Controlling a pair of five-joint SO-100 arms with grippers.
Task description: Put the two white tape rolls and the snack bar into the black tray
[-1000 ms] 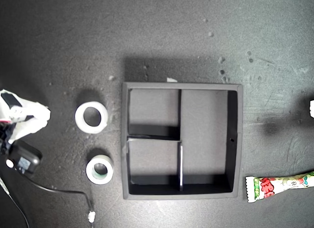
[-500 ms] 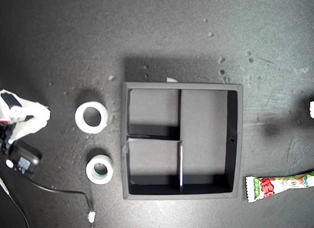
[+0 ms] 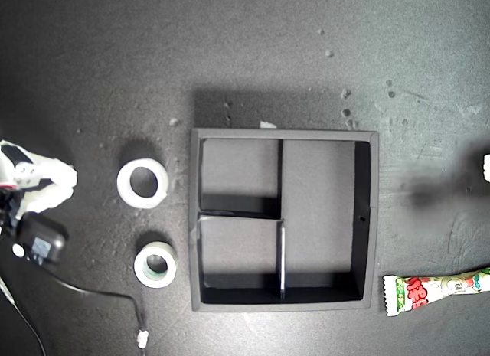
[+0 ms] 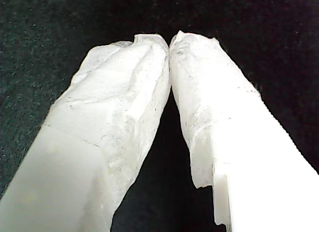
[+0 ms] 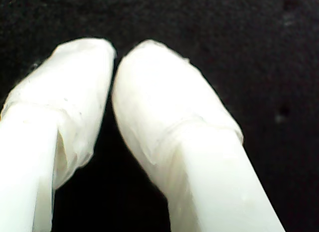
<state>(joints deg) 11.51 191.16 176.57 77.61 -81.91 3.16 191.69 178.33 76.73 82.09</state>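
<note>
Square black divided tray [image 3: 367, 218]: middle of the dark tabletop [image 3: 115, 57].
Larger white ring-shaped tape roll [image 3: 142, 183]: exterior view's left of tray.
Smaller white tape roll [image 3: 155, 266]: just below the larger.
Long crimped snack bar [image 3: 436, 289]: exterior view's lower right, outside tray.

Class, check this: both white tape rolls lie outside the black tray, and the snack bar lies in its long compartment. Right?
Not quite. The snack bar lies on the surface outside the black tray, at the exterior view's lower right. Both white tape rolls are indeed outside, as the exterior view shows.
</note>
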